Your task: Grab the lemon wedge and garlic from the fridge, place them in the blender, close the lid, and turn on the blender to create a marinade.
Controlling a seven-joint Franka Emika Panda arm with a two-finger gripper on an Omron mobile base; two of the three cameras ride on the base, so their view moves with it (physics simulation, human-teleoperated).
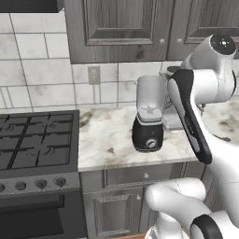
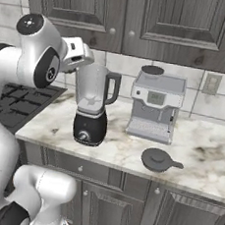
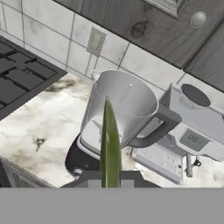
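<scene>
Pinched upright in my tool (image 3: pixel 110 183), a green wedge (image 3: pixel 110 144) hangs over the open blender (image 3: pixel 117 111) for dropping; lid (image 2: pixel 158 160) waits aside on the worktop (image 2: pixel 203 159).

The blender (image 2: pixel 91 111) stands on the counter (image 2: pixel 130 151), between the stove (image 1: pixel 37 140) and the coffee machine (image 2: pixel 154 109). The lid (image 2: pixel 158 160) lies before the coffee machine.

Black-based blender with clear grey jar (image 1: pixel 148 119) on marbled stone counter (image 1: pixel 109 137), black gas stove (image 1: pixel 37 140) left, white arm right
</scene>
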